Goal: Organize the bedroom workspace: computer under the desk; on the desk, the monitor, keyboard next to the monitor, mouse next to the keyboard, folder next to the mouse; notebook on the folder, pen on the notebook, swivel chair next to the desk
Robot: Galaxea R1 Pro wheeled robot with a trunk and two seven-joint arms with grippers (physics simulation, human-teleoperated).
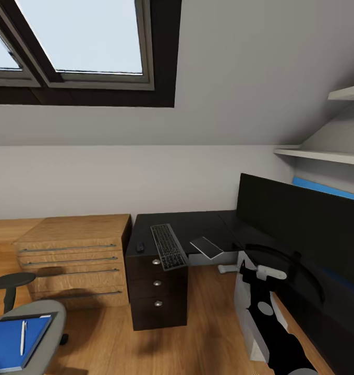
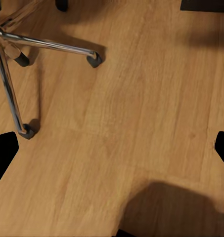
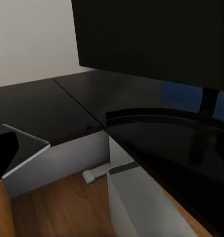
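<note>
Head view: workspace partly sorted, chair items untouched.
The monitor (image 1: pixel 302 224) stands at the right on the desk (image 1: pixel 197 224), with the keyboard (image 1: pixel 168 246) to its left, the mouse (image 1: pixel 140 247) just left of that, and the notebook (image 1: pixel 207 247) between keyboard and monitor. The folder (image 1: pixel 12 341) lies on the swivel chair (image 1: pixel 41 323) at near left, the pen (image 1: pixel 23 337) on it; I judge folder, notebook, pen and chair are left to do. Left wrist view: bare wood floor (image 2: pixel 141 123) and the chair's chrome base; the left gripper's (image 2: pixel 114 148) dark fingertips (image 2: pixel 3 153) sit wide apart, empty. Right wrist view: the computer (image 3: pixel 136 207) under the desk; the right fingers' state cannot be told.
</note>
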